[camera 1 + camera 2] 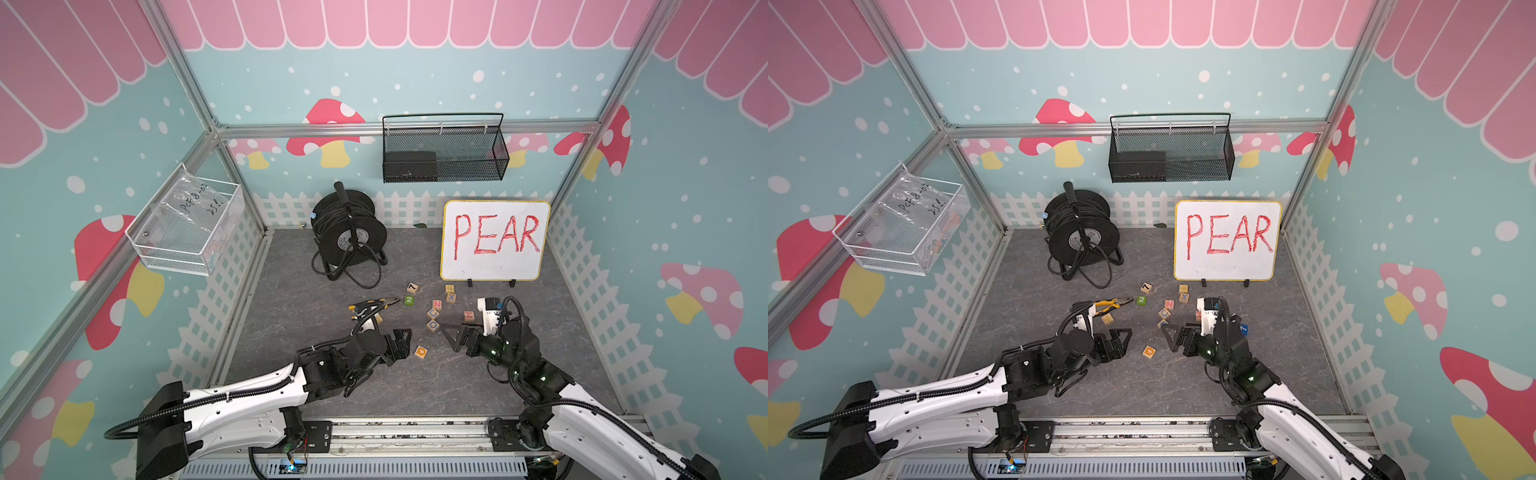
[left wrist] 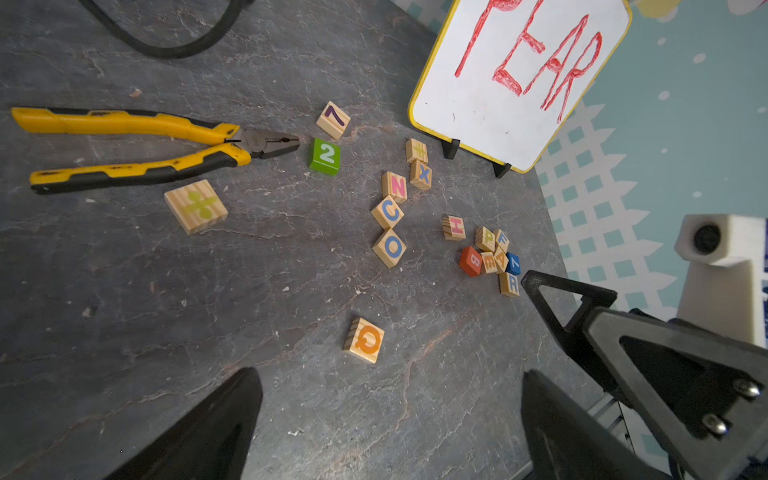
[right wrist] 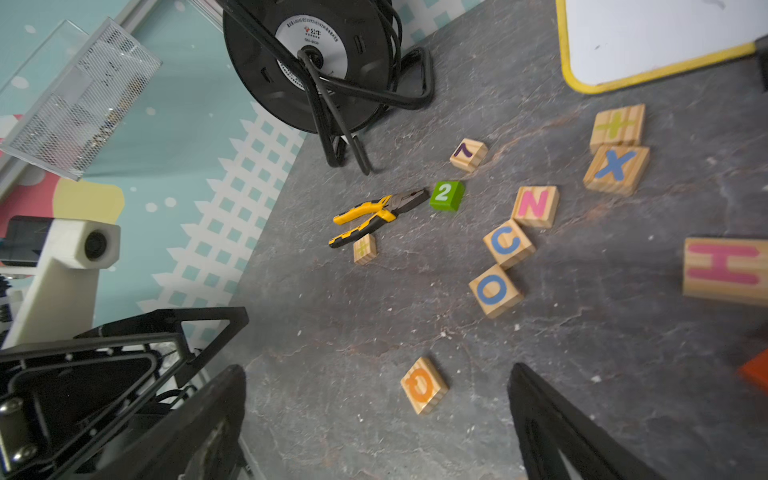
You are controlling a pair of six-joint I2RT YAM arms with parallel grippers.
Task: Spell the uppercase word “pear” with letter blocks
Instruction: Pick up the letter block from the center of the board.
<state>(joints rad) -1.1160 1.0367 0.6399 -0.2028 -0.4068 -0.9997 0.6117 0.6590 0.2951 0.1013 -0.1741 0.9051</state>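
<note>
A: Left gripper point(image 2: 386, 419): jaws stand wide apart, nothing between them. Right gripper point(image 3: 374, 419): the same, empty.

B: We agree. The letters?

A: We find the P block point(image 2: 487, 238), E block point(image 2: 489, 262), A block point(image 2: 501, 260) and R block point(image 2: 510, 284) bunched together, ahead of the left gripper and off toward the right gripper.

B: The R block sits well below the right gripper fingers point(image 2: 534, 280), not touching them. The Q block point(image 2: 364, 340) lies apart, straight ahead of the left gripper.

Pale striped wood with yellow-green on P block point(image 2: 486, 239), yellow on E block point(image 2: 489, 262), orange on A block point(image 2: 501, 261), blue on R block point(image 2: 510, 284). Red lettering on white, yellow-edged whiteboard point(image 1: 494, 266). Yellow-and-black pliers point(image 2: 137, 145).
</note>
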